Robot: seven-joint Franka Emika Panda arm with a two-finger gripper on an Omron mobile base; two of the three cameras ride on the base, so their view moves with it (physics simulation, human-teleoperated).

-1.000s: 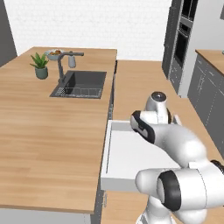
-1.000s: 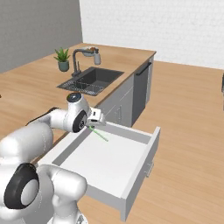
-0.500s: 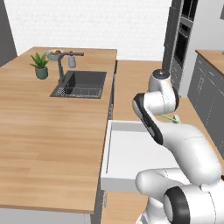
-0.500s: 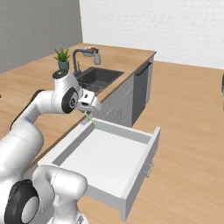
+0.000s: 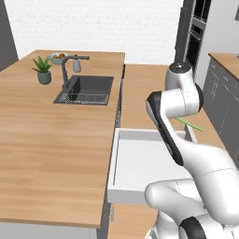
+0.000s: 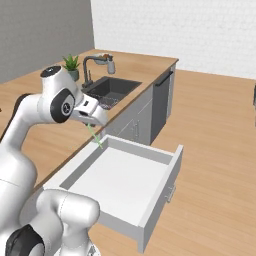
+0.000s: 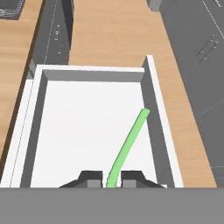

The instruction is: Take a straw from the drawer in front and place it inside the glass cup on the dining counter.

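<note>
My gripper (image 7: 110, 177) is shut on the upper end of the green straw (image 7: 127, 144), which slants down from the fingers over the open drawer (image 7: 151, 96). In the right base view the gripper (image 6: 92, 123) hangs above the drawer's back left corner, level with the counter top. The straw (image 6: 95, 136) points down toward the white drawer (image 6: 157, 197) but stays clear of its floor. In the left base view the straw (image 5: 190, 124) pokes out to the right from behind the raised arm, above the drawer (image 5: 122, 186). The dining counter (image 5: 51, 144) lies to the left. The glass cup is out of view.
A sink (image 5: 86, 89) with a dark faucet (image 5: 69, 65) is set into the counter, with a potted plant (image 5: 43, 71) and a bowl (image 5: 58, 57) behind it. Dark grey cabinets (image 5: 226, 100) and a tall oven unit (image 5: 196, 32) stand at the right across a wood floor.
The arm has risen and straightened, lifting the straw out of the drawer to about counter height. The gripper has stayed shut on it. The drawer has not moved.
</note>
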